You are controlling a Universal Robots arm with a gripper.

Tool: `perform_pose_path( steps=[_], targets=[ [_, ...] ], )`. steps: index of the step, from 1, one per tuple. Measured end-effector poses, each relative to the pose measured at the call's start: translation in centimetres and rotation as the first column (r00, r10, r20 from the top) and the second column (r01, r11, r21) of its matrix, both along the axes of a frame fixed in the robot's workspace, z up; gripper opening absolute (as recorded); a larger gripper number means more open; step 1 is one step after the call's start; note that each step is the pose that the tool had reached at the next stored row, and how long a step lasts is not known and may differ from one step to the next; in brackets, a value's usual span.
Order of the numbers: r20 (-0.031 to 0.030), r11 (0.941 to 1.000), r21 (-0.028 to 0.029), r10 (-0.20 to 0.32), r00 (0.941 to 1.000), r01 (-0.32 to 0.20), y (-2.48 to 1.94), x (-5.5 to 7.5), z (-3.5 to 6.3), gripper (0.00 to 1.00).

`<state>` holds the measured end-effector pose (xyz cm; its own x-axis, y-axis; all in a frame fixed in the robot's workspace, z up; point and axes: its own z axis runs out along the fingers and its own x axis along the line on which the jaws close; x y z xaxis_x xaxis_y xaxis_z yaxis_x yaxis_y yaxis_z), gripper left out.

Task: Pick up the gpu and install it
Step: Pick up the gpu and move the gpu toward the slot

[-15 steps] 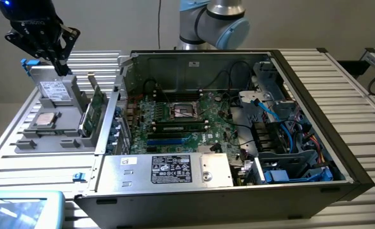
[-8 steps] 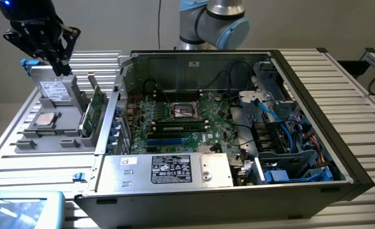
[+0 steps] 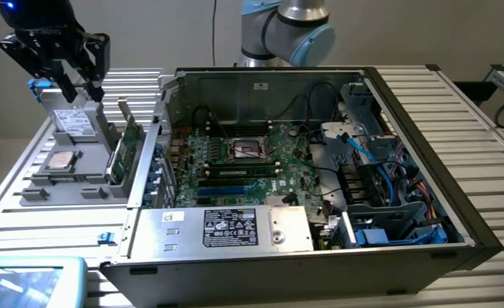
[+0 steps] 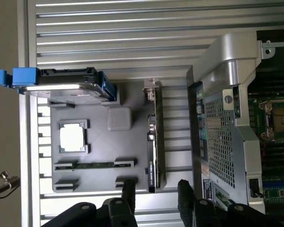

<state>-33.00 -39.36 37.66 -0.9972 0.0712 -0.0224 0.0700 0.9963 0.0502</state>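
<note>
The gpu (image 3: 131, 149) stands on edge in a slot of the grey parts holder (image 3: 85, 183), just outside the open computer case and on the exterior view's left. In the wrist view the gpu (image 4: 154, 142) is a thin dark strip with a metal bracket at one end. My gripper (image 3: 64, 69) hangs high above the holder, apart from the card. Its black fingers (image 4: 128, 195) are spread and nothing is between them. In the wrist view the gripper (image 4: 156, 197) lines up with the near end of the card.
The holder also carries a hard drive with blue clips (image 4: 61, 82), a processor chip (image 4: 73, 138) and a memory stick (image 4: 94, 164). The open case (image 3: 423, 173) holds the motherboard (image 3: 243, 160), cables and a power supply (image 3: 235, 228). Everything rests on a slatted metal table (image 3: 483, 122).
</note>
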Motion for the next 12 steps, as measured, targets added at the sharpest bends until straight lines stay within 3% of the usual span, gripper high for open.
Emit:
perform_pose_path(
  steps=[7,9,12],
  targets=[
    [0.0195,1.0000,0.0013,0.005,0.9998,-0.005,-0.01,-1.0,-0.94,0.49],
    [0.0238,0.9999,0.0098,0.007,0.9997,-0.007,-0.01,-1.2,-1.10,0.49],
    [0.0322,0.9995,0.0311,0.009,0.9994,-0.010,-0.02,-1.4,-1.28,0.49]
  ],
)
